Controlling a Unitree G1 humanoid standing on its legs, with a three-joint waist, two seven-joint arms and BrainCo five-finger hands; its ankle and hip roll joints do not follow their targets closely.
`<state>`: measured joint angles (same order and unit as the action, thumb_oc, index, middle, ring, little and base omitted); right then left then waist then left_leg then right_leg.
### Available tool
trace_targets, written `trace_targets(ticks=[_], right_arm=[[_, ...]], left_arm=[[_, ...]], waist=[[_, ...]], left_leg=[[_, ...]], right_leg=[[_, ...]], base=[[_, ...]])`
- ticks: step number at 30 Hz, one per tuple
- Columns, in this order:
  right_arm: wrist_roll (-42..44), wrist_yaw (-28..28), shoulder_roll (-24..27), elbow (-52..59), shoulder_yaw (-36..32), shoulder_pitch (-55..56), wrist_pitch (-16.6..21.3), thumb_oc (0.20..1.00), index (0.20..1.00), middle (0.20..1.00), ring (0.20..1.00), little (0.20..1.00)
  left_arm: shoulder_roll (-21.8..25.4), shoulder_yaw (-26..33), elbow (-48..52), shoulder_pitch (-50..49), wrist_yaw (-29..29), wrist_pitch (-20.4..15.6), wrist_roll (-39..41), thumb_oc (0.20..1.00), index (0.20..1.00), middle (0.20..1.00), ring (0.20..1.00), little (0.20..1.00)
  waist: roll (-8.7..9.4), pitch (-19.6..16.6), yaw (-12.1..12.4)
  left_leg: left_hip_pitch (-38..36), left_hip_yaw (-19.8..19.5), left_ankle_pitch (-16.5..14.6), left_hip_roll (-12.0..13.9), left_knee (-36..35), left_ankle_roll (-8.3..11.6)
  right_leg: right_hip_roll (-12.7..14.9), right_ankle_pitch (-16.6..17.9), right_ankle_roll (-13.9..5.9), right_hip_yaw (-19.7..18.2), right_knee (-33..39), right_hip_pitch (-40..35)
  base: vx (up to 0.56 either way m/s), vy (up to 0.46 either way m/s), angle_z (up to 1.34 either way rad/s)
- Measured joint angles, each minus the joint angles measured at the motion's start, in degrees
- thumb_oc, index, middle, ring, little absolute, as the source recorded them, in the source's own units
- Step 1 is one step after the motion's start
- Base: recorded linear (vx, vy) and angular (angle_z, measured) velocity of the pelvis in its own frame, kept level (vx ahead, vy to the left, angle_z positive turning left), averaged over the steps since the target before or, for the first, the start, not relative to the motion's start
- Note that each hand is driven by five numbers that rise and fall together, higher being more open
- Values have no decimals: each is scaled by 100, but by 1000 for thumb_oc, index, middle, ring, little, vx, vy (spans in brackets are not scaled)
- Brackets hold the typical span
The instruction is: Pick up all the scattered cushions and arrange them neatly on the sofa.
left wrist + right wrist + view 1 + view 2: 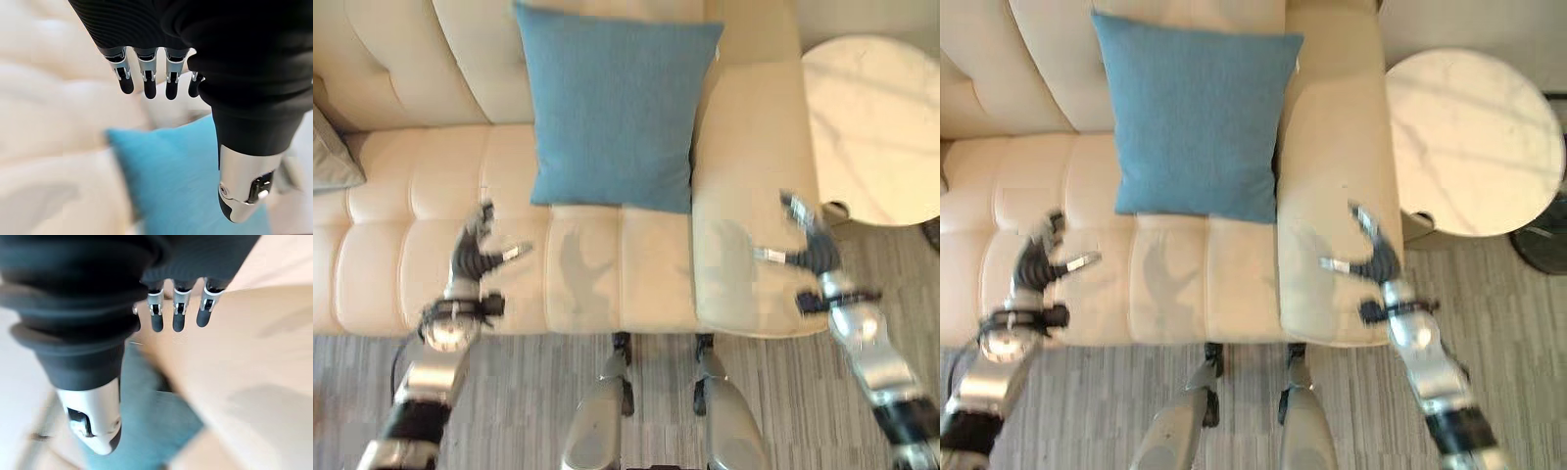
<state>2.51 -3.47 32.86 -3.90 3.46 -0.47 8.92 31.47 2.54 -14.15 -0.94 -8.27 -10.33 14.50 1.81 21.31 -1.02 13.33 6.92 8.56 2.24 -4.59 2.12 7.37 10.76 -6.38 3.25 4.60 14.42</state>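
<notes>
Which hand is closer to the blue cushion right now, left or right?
Left, narrowly. The left hand hovers open over the seat just below the blue cushion's lower left corner. The right hand hovers open above the sofa armrest, beyond the cushion's right edge.

The right robot hand (98, 396), fingers (177, 316) straight, hangs above the sofa (254, 382) armrest, right of the blue cushion (146, 431).

grey cushion (333, 157): cut by edge | round table (876, 127): cut by edge
</notes>
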Motion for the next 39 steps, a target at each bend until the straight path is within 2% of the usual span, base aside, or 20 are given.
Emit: trace_targets(ticks=[6,9,12,14,15,16,17,18,19,21,23,24,26,28,29,30,31,34,37,39], right_arm=[[-442,297,-777,-1668,-206,1408,-108,1000,1000,1000,1000,1000],[-676,346,-862,-2648,-153,1744,-292,1000,1000,1000,1000,1000],[-759,350,-873,-2730,-107,1781,-384,1000,1000,1000,1000,1000],[-766,350,-869,-2709,53,1734,-372,1000,1000,1000,1000,1000],[-762,342,-892,-2810,112,1612,-376,1000,1000,1000,1000,1000],[-761,335,-892,-2888,144,1519,-381,1000,1000,1000,1000,1000],[-757,336,-885,-2942,242,1434,-376,1000,1000,1000,1000,1000],[-751,335,-898,-2979,272,1437,-366,1000,1000,1000,1000,1000],[-748,335,-924,-3046,277,1496,-364,1000,1000,1000,1000,1000],[-747,295,-893,-3059,238,1534,-317,1000,1000,1000,1000,1000],[-698,232,-867,-3097,232,1400,-287,1000,1000,1000,1000,1000],[-672,222,-813,-3186,216,1312,-279,1000,1000,1000,1000,1000],[-591,217,-649,-3150,225,1228,-291,1000,1000,1000,1000,1000],[-581,215,-646,-3172,238,1126,-313,1000,1000,1000,1000,1000],[-582,178,-586,-3167,271,1094,-314,1000,1000,1000,1000,1000],[-580,133,-550,-3171,258,1093,-321,1000,1000,1000,1000,1000],[-581,101,-533,-3150,264,1087,-325,1000,1000,1000,1000,1000],[-583,104,-555,-3087,265,1074,-322,1000,1000,1000,1000,1000],[-582,107,-619,-3037,254,1055,-316,1000,1000,1000,1000,1000],[-579,109,-610,-3039,219,1061,-318,1000,1000,1000,1000,1000]], left_arm=[[-516,-238,-950,-1214,448,233,-557,1000,1000,1000,1000,1000],[-680,-254,-1676,-1487,571,399,-813,1000,1000,1000,1000,1000],[-621,-234,-1787,-1685,587,408,-951,1000,1000,1000,1000,1000],[-527,-257,-1744,-1638,592,402,-956,1000,1000,1000,1000,1000],[-440,-262,-1715,-1554,584,408,-974,1000,1000,1000,1000,1000],[-413,-270,-1695,-1417,575,401,-1019,1000,1000,1000,1000,1000],[-376,-264,-1639,-1212,540,378,-1110,1000,1000,1000,1000,1000],[-346,-269,-1642,-1130,536,359,-1115,1000,1000,1000,1000,1000],[-297,-268,-1636,-1009,520,345,-1115,1000,1000,1000,1000,1000],[-255,-261,-1637,-1054,461,347,-1116,1000,1000,1000,1000,1000],[-343,-284,-1641,-1177,386,370,-1114,1000,1000,1000,1000,1000],[-514,-289,-1699,-1155,374,374,-1113,1000,1000,1000,1000,1000],[-701,-484,-1727,-1123,378,358,-1111,1000,1000,1000,1000,1000],[-715,-508,-1836,-1123,369,405,-1111,1000,1000,1000,1000,1000],[-706,-542,-1872,-1191,373,440,-1113,1000,1000,1000,1000,1000],[-709,-616,-1894,-1215,375,469,-1114,1000,1000,1000,1000,1000],[-705,-689,-1921,-1232,380,477,-1116,1000,1000,1000,1000,1000],[-676,-639,-1938,-1049,376,428,-1114,1000,1000,1000,1000,1000],[-701,-664,-1969,-864,384,422,-1116,1000,1000,1000,1000,1000],[-762,-702,-1963,-753,386,403,-1119,1000,1000,1000,1000,1000]], waist=[[331,-664,-177],[285,-1216,-343],[341,-1420,-414],[454,-1499,-434],[425,-1490,-400],[281,-1425,-393],[127,-1397,-352],[117,-1391,-320],[95,-1398,-294],[98,-1396,-186],[111,-1388,-85],[39,-1375,-2],[-353,-1250,63],[-336,-1175,173],[-204,-1102,230],[-151,-1083,227],[30,-1084,171],[305,-1095,-23],[271,-1071,-214],[67,-1084,-297]], left_leg=[[-677,295,-257,-2,-1,-29],[-986,483,-428,-46,-20,-81],[-1247,895,-514,-90,-46,-132],[-1266,1164,-511,-128,4,-202],[-1163,1332,-348,-28,28,-401],[-1084,1367,-400,116,5,-465],[-1020,1360,-334,341,5,-475],[-947,1379,-190,397,49,-473],[-941,1219,-220,499,99,-521],[-935,1069,-161,534,108,-433],[-836,953,8,474,93,-234],[-618,846,251,527,112,-69],[-236,536,615,853,120,155],[140,249,1298,990,154,616],[267,-130,1502,908,231,534],[276,-390,1427,779,335,624],[304,-713,762,446,912,757],[20,-647,-451,58,1559,462],[-786,-502,-780,75,1114,320],[-1202,-430,-852,207,375,150]], right_leg=[[-8,-130,-16,-211,-2,-503],[-4,-212,-90,-387,0,-680],[18,-139,-210,-777,21,-700],[107,-157,-293,-761,34,-571],[140,-339,-395,-476,-104,-482],[105,-553,-395,-232,-551,-228],[5,-814,-461,17,-1680,158],[-3,-1068,-554,-28,-2367,265],[-70,-1478,-555,-207,-3839,280],[-105,-1751,-645,-330,-4117,-217],[-155,-2224,-335,-228,-2445,-1120],[-312,-2197,134,-150,-1568,-1415],[-712,-2027,348,-144,-1455,-1198],[-813,-1975,712,-49,-1662,-812],[-774,-1956,854,-26,-1773,-660],[-744,-1845,933,6,-1743,-652],[-541,-1652,935,42,-1674,-615],[-324,-1245,875,113,-1251,-617],[-364,-1078,768,183,-989,-720],[-504,-994,645,317,-916,-742]], base=[[23,66,-24],[-62,110,-42],[-210,37,-65],[-481,43,-70],[-277,31,-52],[-348,8,-41],[-275,-31,-15],[-355,-82,18],[-195,-140,35],[-173,-148,25],[-280,-177,9],[-393,-172,35],[-395,-114,41],[-371,-31,15],[-293,-42,5],[-370,-45,3],[-171,-8,16],[-111,49,26],[54,105,23],[42,94,26]])
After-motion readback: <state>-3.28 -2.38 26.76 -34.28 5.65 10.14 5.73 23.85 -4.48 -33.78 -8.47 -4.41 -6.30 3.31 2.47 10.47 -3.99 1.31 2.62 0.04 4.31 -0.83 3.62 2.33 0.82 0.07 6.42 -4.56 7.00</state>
